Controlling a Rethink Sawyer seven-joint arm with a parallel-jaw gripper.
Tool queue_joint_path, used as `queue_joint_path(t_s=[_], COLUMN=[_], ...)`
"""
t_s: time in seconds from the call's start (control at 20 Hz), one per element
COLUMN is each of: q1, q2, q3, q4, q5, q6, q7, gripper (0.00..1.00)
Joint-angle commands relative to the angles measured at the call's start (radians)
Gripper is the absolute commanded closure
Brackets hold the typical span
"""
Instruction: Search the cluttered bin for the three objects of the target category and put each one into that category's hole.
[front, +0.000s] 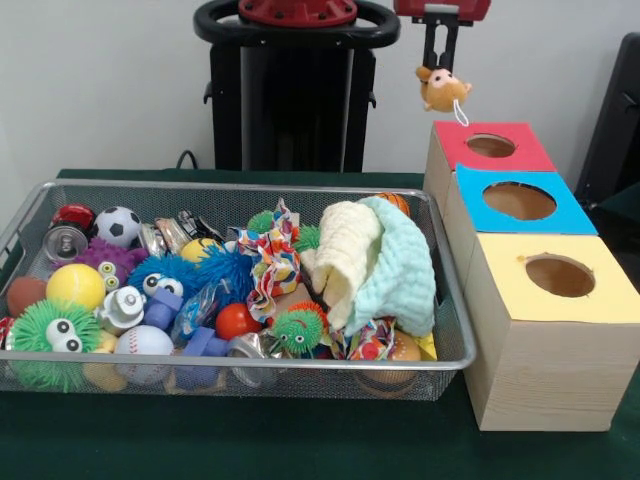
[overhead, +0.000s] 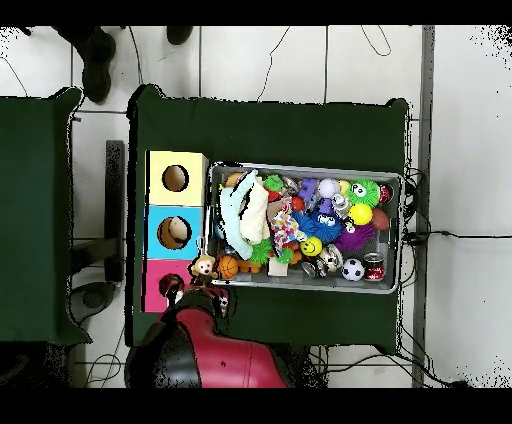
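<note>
Dark green cloth-covered table fills lower frame. Overhead: 2nd green table at left edge, white tiled floor w/ black cables at right.

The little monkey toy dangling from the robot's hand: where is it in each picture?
Front view: the monkey toy hangs top right, above the red-topped box.
Overhead view: it shows lower left, by the bin's corner, near that same box.
Shared landmark: the red-topped box.
</note>
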Motion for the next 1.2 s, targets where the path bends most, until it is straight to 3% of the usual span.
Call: queue_joint_path(t_s=[0.05,0.55,0.9,1.2], q1=[0.010,0.003,0.067,0.105], q2=[0.066,0.128,0.190,0.188], q3=[-0.001,0.040,0.022,0.001], q4=[0.053,0.036,-0.006,-0.017], q5=[0.082,0.096,0.152,0.194], q6=[-0.061,-0.149,-0.180,-0.164], q7=[0.291,0.325,0.342,0.336], gripper=[1.00,1.00,1.00,1.00])
